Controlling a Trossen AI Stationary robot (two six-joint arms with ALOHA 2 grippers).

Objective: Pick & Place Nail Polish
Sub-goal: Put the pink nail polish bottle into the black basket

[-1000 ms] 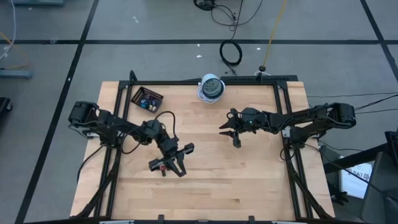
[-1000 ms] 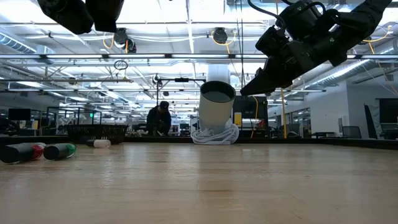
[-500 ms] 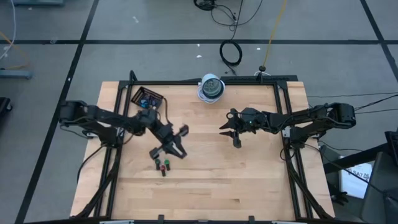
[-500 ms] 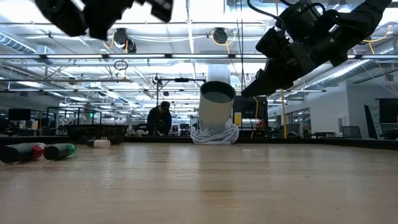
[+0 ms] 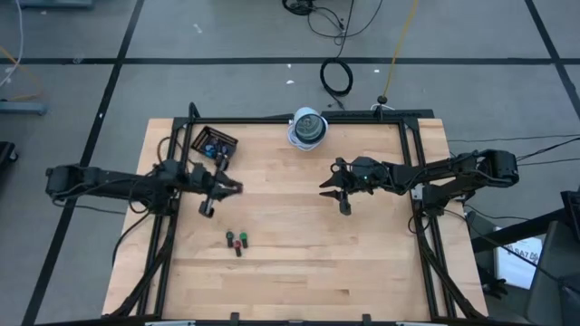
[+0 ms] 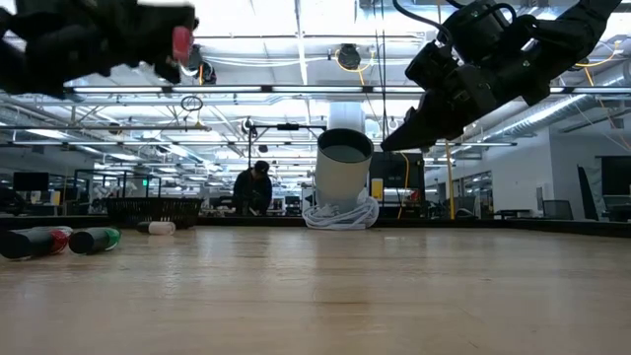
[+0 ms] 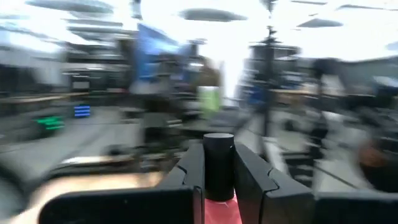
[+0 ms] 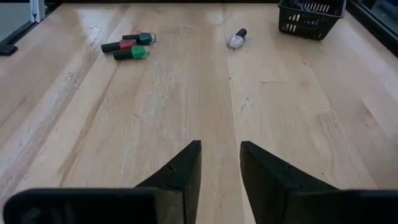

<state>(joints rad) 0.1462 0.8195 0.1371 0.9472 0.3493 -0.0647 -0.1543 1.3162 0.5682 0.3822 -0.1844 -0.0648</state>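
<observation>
My left gripper point(image 5: 220, 187) is raised over the table's left part, near the black basket point(image 5: 215, 143), and is shut on a pink nail polish bottle point(image 7: 219, 171) with a dark cap. A red bottle point(image 5: 231, 238) and a green bottle point(image 5: 242, 239) lie on their sides on the table, nearer the front edge; they also show in the right wrist view point(image 8: 127, 45). A pale bottle point(image 8: 236, 39) lies on its side closer to the basket. My right gripper point(image 5: 337, 192) is open and empty, raised over the table's middle right. My left gripper pinches the bottle between its two fingers point(image 7: 189, 171). The bottle stands across the fingers: its dark cap point(image 7: 219, 155) points up and its pink body point(image 7: 221, 210) hangs below. The bottle is lifted clear of the table.
The black basket point(image 8: 311, 15) at the far left holds small coloured things. A white cup point(image 5: 308, 127) on a pale coil stands at the far edge's middle. Bare wood lies between the two grippers and along the front.
My left gripper has gone from above the red and green bottles toward the table's far left, toward the black basket, turning as it went and carrying the pink bottle. The bottles on the table have stayed where they were.
</observation>
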